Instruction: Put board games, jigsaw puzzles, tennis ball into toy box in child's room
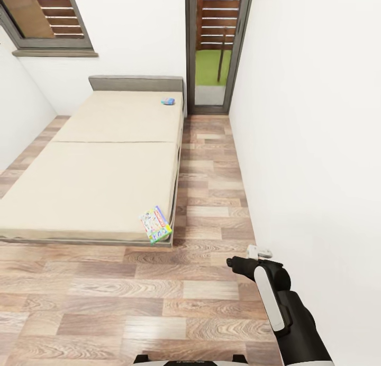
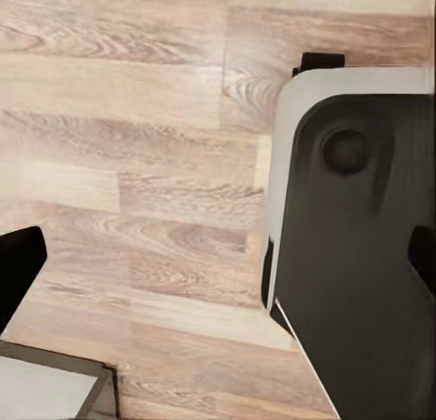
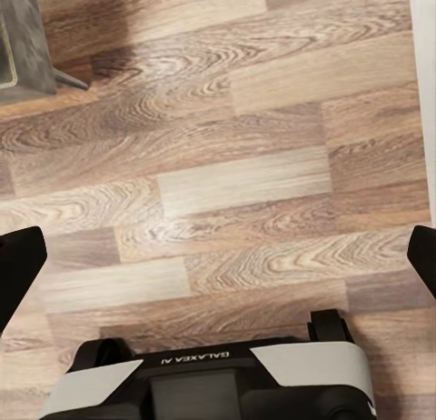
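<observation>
Two board games lie on the bed [image 1: 95, 159]. The green-topped one [image 1: 156, 224] sits at the near right corner of the beige mattress, slightly over the edge. The light blue one [image 1: 168, 100] rests far off by the grey headboard. My right gripper [image 1: 248, 256] hovers over the wood floor, to the right of the bed's near corner and apart from both games. In the right wrist view the right gripper [image 3: 218, 275] is open over bare planks. The left gripper [image 2: 218, 275] is open too, beside my own base. The table, toy box, jigsaw puzzles and tennis ball are out of view.
A white wall [image 1: 317, 144] runs close along my right. A strip of wood floor [image 1: 211, 186] lies between it and the bed, leading to a glass door [image 1: 211, 54]. A window [image 1: 47, 17] is at the far left. My base [image 3: 218, 384] is below the grippers.
</observation>
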